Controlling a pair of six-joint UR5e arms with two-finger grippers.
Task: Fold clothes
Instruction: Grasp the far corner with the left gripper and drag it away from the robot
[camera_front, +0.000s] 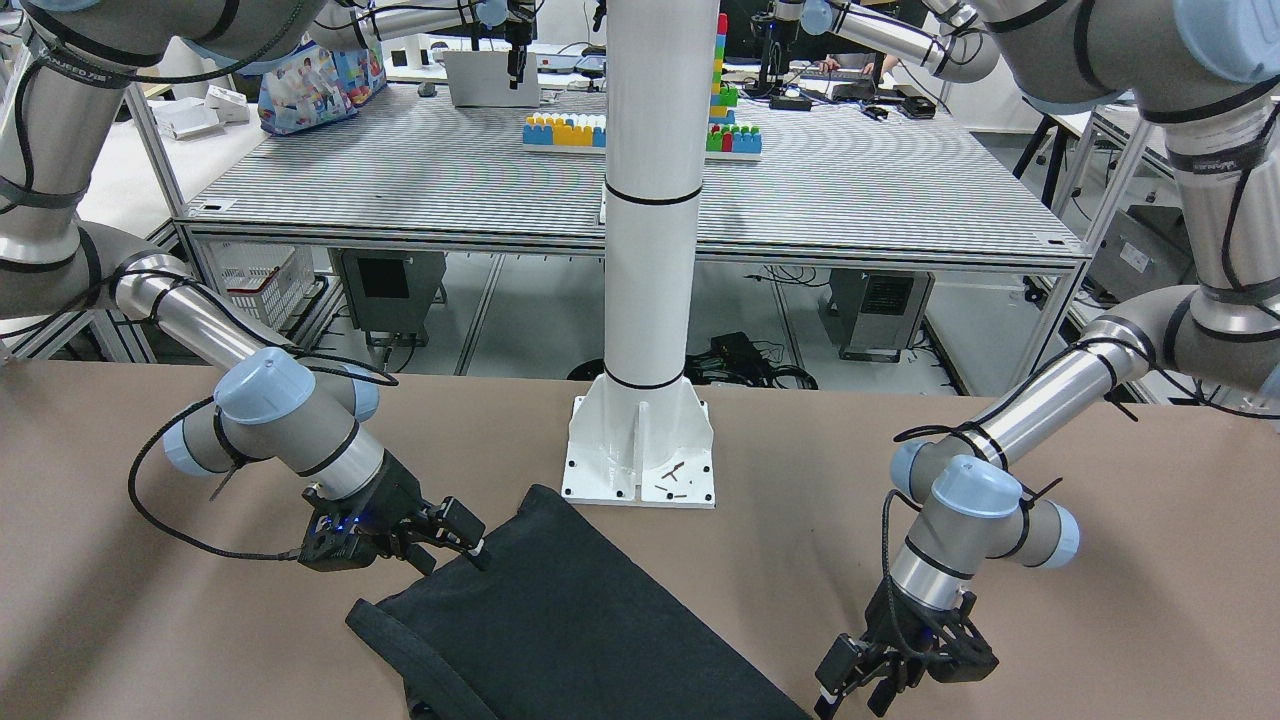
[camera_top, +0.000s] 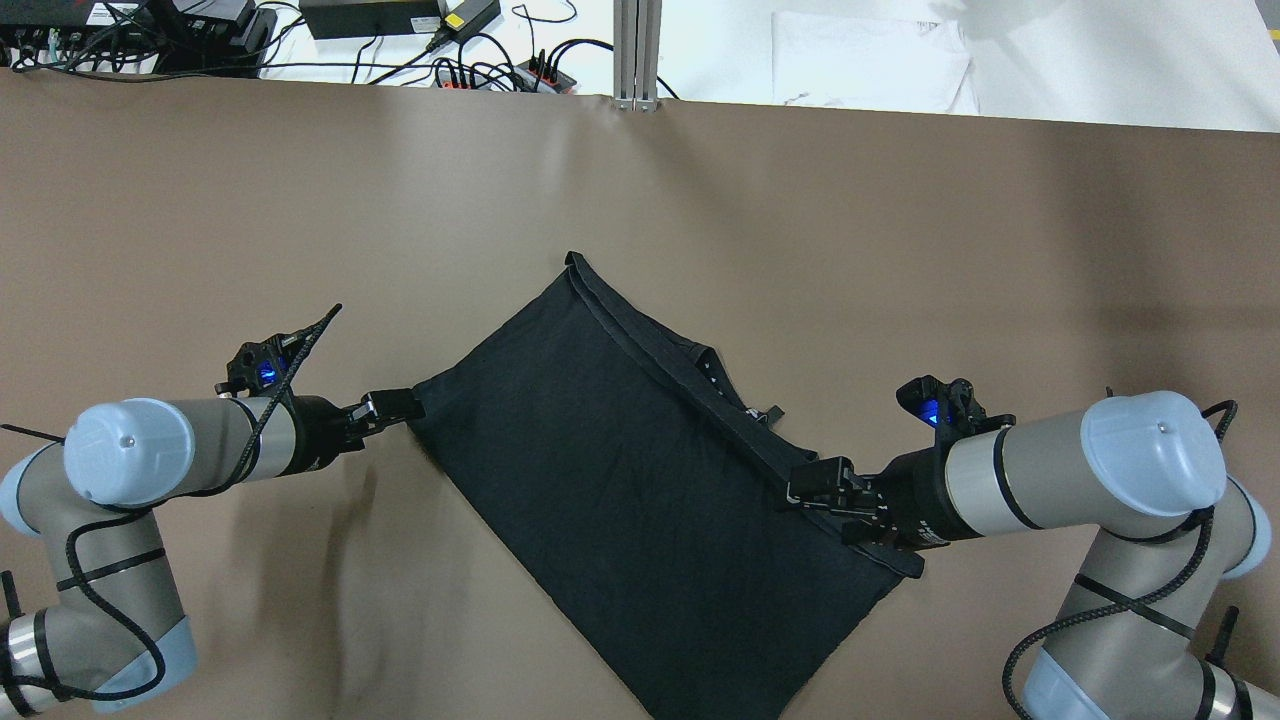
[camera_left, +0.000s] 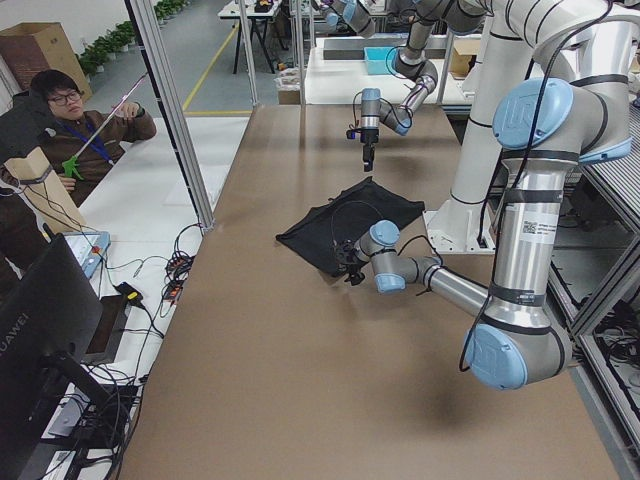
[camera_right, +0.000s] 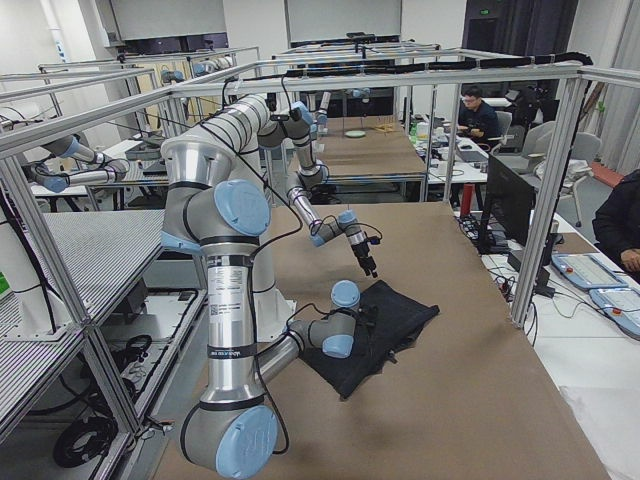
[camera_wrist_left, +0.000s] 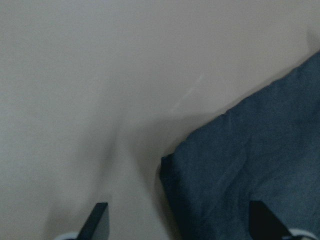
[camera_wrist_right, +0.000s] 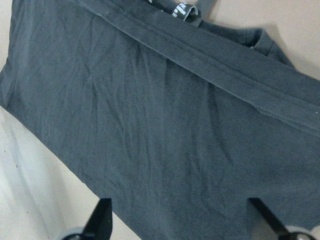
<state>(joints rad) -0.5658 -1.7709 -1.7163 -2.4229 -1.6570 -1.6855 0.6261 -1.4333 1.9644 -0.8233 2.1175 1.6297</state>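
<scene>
The black garment (camera_top: 640, 490) lies flat on the brown table as a slanted rectangle, with its hemmed band (camera_wrist_right: 210, 55) along the far right side. A small dark tag with white lettering shows. My left gripper (camera_top: 395, 408) is low at the garment's left corner, which lies between its open fingers in the left wrist view (camera_wrist_left: 180, 222). My right gripper (camera_top: 820, 490) is over the band at the garment's right end. It is open, with the cloth (camera_wrist_right: 150, 110) spread below it. In the front view the left gripper (camera_front: 850, 685) is at the right and the right gripper (camera_front: 460, 540) at the left.
The robot's white column base (camera_front: 640, 450) stands just behind the garment (camera_front: 580, 610). Bare brown table (camera_top: 300, 200) surrounds the cloth. Cables and power strips (camera_top: 480, 70) lie beyond the far edge. An operator (camera_left: 60, 110) sits off the table's side.
</scene>
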